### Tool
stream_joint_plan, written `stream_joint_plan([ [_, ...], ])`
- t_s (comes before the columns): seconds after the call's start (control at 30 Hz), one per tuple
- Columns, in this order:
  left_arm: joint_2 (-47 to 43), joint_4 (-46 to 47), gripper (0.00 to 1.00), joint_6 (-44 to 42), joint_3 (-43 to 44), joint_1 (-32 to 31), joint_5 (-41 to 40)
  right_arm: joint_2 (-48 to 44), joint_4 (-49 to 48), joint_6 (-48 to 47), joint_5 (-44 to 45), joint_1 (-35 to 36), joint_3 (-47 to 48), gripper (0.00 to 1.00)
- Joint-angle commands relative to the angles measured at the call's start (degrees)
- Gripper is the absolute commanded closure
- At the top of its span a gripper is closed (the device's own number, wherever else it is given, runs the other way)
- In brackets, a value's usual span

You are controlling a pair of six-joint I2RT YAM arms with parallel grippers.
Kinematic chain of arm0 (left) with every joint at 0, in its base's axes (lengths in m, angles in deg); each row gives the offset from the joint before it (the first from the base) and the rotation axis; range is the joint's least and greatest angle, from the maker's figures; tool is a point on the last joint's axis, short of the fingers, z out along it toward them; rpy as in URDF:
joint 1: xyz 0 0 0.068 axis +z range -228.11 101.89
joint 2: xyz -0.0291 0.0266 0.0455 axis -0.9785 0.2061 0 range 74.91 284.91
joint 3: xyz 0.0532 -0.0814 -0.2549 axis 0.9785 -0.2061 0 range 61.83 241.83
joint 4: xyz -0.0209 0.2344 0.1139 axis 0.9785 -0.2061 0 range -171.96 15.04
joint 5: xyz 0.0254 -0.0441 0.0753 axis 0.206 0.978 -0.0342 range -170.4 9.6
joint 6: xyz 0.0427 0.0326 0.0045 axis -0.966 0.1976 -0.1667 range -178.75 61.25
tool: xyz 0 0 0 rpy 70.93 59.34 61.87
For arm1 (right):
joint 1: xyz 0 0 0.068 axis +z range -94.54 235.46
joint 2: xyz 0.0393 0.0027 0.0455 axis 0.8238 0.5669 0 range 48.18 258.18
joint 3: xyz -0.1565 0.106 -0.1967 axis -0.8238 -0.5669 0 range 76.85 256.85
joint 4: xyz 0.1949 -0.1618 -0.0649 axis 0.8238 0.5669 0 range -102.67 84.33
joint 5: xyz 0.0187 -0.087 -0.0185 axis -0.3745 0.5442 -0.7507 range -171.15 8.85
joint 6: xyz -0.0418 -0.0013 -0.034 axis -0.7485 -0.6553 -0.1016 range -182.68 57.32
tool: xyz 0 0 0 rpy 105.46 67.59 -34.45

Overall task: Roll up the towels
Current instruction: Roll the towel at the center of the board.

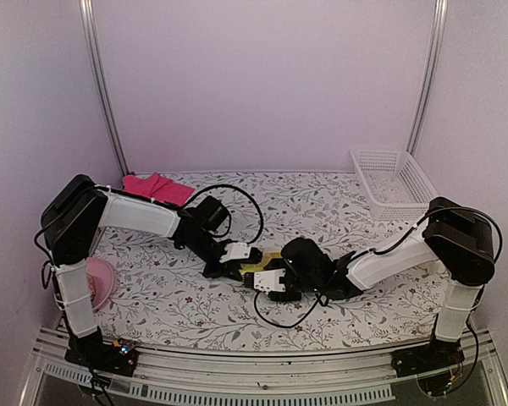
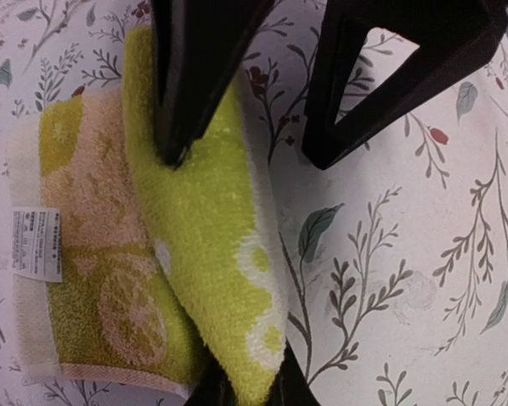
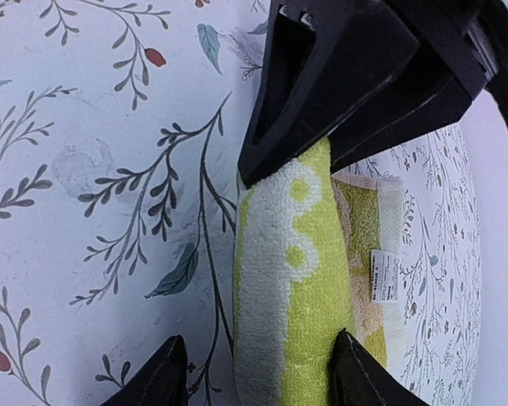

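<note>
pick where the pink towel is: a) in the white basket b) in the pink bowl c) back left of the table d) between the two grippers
c, the pink towel lies at the back left of the table, far from the white basket, while the yellow-green towel is the one at the middle

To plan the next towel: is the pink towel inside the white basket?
No, the pink towel lies on the table at the far left, apart from the white basket at the far right.

Part-rolled yellow-green towel (image 2: 203, 245); pink towel (image 1: 157, 188) aside
</note>
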Motion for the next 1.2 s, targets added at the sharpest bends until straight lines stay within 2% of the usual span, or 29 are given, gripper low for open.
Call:
stream_joint_plan([
  [0.0, 5.58, -9.05, 0.97, -0.51, -2.89, 0.16, -3.24, 2.65, 0.13, -0.17, 2.84, 0.42, 1.84, 0.43],
  [0.23, 5.33, -9.58, 0.96, -1.05, -3.09, 0.43, -3.48, 5.94, 0.33, -0.75, 7.71, 0.36, 3.95, 0.48],
  [0.43, 4.26, -9.06, 0.93, -1.16, -3.49, 1.00, -4.10, 7.12, 5.86, 0.27, 4.93, 0.03, 6.64, 0.69],
  [0.57, 1.62, -5.38, 0.76, -0.35, -5.05, 1.75, -5.64, 7.23, 11.49, 2.54, 1.48, -0.11, 8.61, 0.78],
  [0.67, -3.65, -1.34, 0.53, 0.57, -7.16, 2.35, -6.39, 7.13, 14.61, 4.54, -1.68, -0.25, 9.70, 0.80],
  [0.8, -9.92, 7.19, 0.34, 1.77, -12.68, 2.83, -8.28, 7.21, 18.38, 7.17, -5.39, -0.50, 10.99, 0.80],
  [0.93, -16.21, 18.17, 0.30, 2.61, -19.93, 3.99, -10.07, 7.30, 22.15, 9.81, -9.22, -1.05, 12.70, 0.80],
  [1.17, -24.59, 35.43, 0.33, -1.05, -32.70, 4.60, -10.26, 9.24, 32.39, 14.86, -19.19, -4.06, 18.61, 0.78],
])
